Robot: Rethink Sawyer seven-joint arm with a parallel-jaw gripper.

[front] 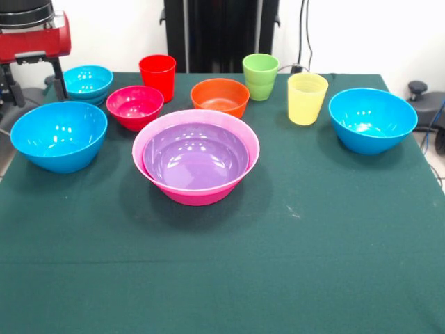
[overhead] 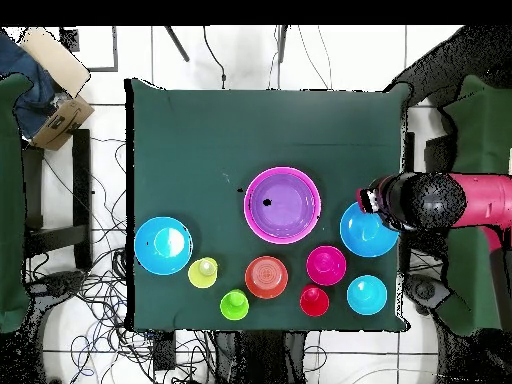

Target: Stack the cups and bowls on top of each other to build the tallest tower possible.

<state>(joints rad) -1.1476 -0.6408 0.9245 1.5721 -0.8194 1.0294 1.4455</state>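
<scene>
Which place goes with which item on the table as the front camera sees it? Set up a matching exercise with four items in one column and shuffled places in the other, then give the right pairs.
Items:
1. purple bowl
2. yellow cup
3. red cup
4. cyan bowl

Places:
A. between the green cup and a blue bowl
B. far left corner, near the red arm
C. nested inside the pink bowl
D. behind the magenta-red bowl

Pairs: 1-C, 2-A, 3-D, 4-B
</scene>
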